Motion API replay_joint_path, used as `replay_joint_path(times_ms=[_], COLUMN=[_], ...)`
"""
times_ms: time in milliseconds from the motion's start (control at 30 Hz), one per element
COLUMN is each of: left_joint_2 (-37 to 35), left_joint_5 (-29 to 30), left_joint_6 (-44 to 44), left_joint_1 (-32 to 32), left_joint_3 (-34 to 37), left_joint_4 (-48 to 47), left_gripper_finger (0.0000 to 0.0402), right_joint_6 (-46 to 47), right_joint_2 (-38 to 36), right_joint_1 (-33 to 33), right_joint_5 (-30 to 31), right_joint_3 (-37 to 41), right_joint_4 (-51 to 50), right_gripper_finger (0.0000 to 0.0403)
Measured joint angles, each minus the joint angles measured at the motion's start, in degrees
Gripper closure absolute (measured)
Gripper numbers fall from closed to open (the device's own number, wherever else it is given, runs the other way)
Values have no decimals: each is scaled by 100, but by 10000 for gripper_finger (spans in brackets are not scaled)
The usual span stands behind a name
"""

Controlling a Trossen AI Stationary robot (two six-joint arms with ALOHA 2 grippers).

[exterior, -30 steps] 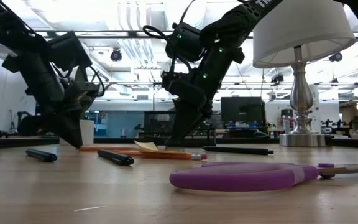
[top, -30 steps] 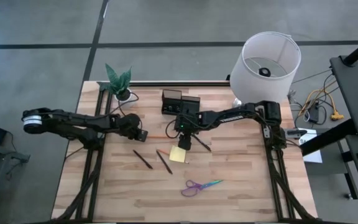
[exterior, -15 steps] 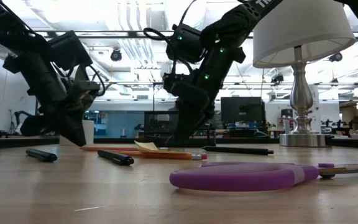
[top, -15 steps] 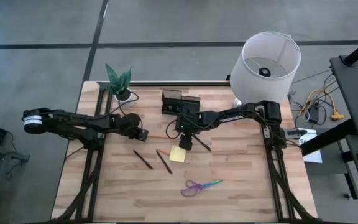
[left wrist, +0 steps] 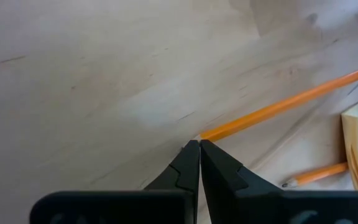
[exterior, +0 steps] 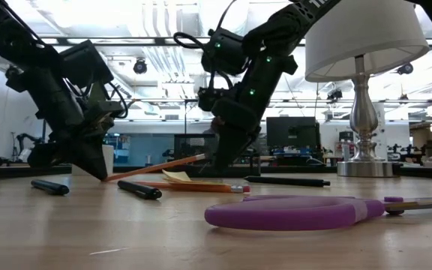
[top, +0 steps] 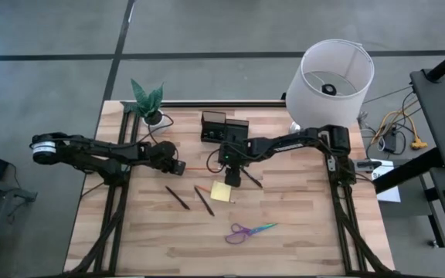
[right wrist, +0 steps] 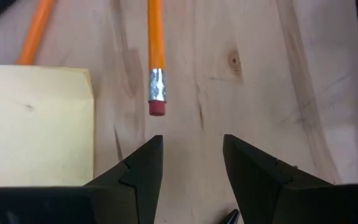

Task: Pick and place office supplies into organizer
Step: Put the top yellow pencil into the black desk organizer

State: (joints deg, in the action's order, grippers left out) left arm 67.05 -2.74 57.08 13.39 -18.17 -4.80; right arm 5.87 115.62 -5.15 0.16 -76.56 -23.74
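An orange pencil [exterior: 156, 166] slants up from the table toward my right gripper; its eraser end [right wrist: 157, 107] hangs just ahead of that gripper's fingers. My left gripper [left wrist: 199, 144] is shut at the pencil's other end, left of the table's middle. My right gripper [right wrist: 191, 158] stands open over bare wood beside the yellow sticky-note pad [top: 222, 191]. A second orange pencil [exterior: 201, 187], two dark pens [top: 178, 198] and the purple-and-teal scissors [top: 249, 230] lie flat on the table. The black organizer [top: 224, 127] stands behind the right gripper. My left gripper's shut fingertips meet on the orange pencil's far end from the eraser [left wrist: 207, 133]. They slant down from the table's left and meet the pencil at a steep angle. That end stays at the tabletop [exterior: 108, 178] while the eraser end is raised. Whether the end is pinched or only pressed does not show.
A white lamp [top: 334, 73] stands at the back right and a small potted plant [top: 147, 100] at the back left. Another dark pen [top: 251, 179] lies just right of my right gripper. Bare wood stretches along the near edge around the scissors.
The orange pencil lay flat on the table a second ago. Its eraser end has since lifted off the wood, while the end at my left gripper has stayed down. Neither gripper has opened or shut.
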Motion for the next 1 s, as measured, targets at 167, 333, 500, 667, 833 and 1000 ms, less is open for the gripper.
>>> replay_joint_path(times_ms=[167,333,500,667,833,1000], left_joint_2=[-9,-9,-9,-9,-9,-9], left_joint_5=[1,0,-2,-1,4,6], left_joint_6=[86,107,109,109,109,109], left_joint_1=[0,0,0,0,0,0], left_joint_3=[2,4,7,7,7,7], left_joint_4=[-2,5,11,11,11,11], left_gripper_finger=[402,402,402,402,402,402], right_joint_6=[-309,-544,-405,-319,-317,-311], right_joint_2=[-93,-66,-49,-40,-40,-40], right_joint_1=[16,72,85,87,87,87], right_joint_5=[-15,-30,-63,-63,-61,-61], right_joint_3=[-4,-4,-4,-41,-45,-41], right_joint_4=[60,134,482,558,571,617], right_gripper_finger=[243,243,243,243,243,244])
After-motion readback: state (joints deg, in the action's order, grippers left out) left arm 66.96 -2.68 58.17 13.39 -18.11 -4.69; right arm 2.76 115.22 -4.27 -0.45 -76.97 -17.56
